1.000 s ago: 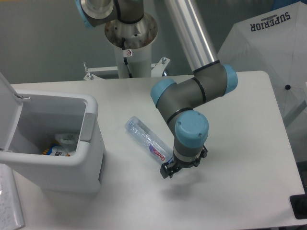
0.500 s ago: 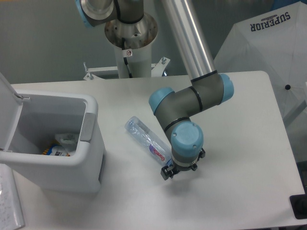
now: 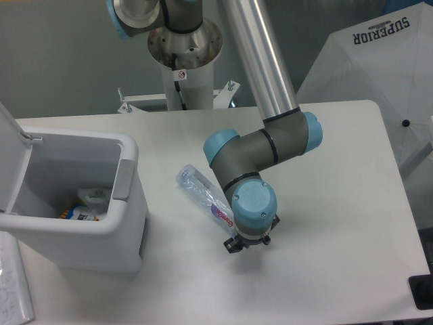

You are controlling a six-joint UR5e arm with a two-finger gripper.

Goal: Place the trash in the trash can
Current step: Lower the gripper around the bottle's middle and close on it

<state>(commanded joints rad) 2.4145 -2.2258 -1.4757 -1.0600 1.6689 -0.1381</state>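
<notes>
Bottle (image 3: 204,195) first: you have it lying flat on the white table (image 3: 338,203), near the middle, running diagonally from its far-left end to its near-right end. It is clear and crushed, with a pink-purple label toward the near-right end. That end disappears under the arm's wrist, so you cannot see where it stops.

Your gripper (image 3: 244,243) sits right at that hidden end, low over the table, below the blue-capped wrist joint (image 3: 254,205). Only small dark parts of the fingers poke out beneath the wrist — whether they are spread, closed, or clamped on the bottle cannot be told from this angle. Contact with the bottle is likewise hidden.

To the left you have the trash can (image 3: 128,203), a boxy white bin with a grey panel on its right side and its lid (image 3: 12,152) swung up at the far left. It stands well apart from the bottle. Inside, at the bottom, some items are visible: a pale crumpled wad (image 3: 95,197) and something with a printed wrapper (image 3: 80,214) — too small to name further.

At the far right, beyond the table's edge, you can see a white umbrella (image 3: 379,61) printed with the word SUPERIOR. The arm's base column (image 3: 184,54) stands at the far side of the table.
</notes>
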